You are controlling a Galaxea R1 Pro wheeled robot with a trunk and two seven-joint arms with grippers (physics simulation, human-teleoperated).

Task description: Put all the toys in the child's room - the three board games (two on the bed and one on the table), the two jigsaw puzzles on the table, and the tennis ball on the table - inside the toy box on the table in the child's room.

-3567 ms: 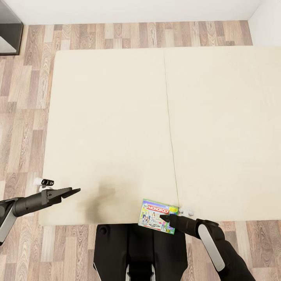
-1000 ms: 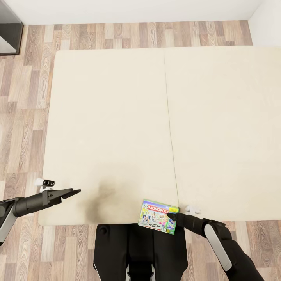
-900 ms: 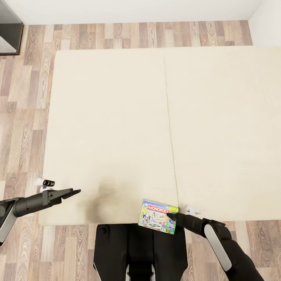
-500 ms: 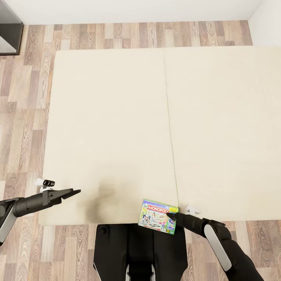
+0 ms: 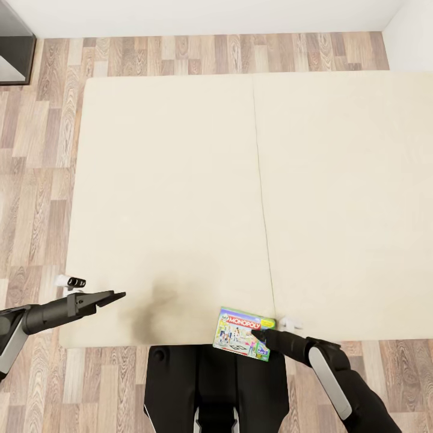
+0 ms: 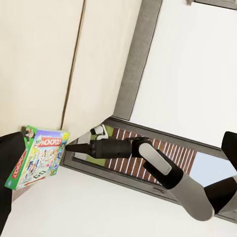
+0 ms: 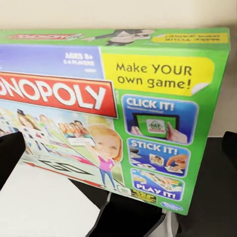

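Observation:
The Monopoly board game [image 5: 240, 332] lies flat at the near edge of the cream bed [image 5: 180, 180], partly overhanging it above my trunk. My right gripper [image 5: 258, 332] is at the box's right end, its tips over the yellow-green corner. In the right wrist view the box [image 7: 113, 98] is very close, with dark fingers [image 7: 10, 153] standing apart at either side, so the gripper is open. The left wrist view shows the box [image 6: 39, 155] and the right gripper [image 6: 70, 147] pointing at it. My left gripper [image 5: 114, 295] hovers open over the bed's near left corner, holding nothing.
Wood-plank floor [image 5: 36, 180] surrounds the bed on the left and far sides. A dark shelf unit [image 5: 12, 54] stands at the far left by the white wall [image 5: 210, 15]. My dark trunk [image 5: 210, 385] is pressed against the bed's near edge.
My right gripper has slid a little left, back onto the Monopoly box's right end, after having drawn away from it. The box, the left arm and the camera have stayed still.

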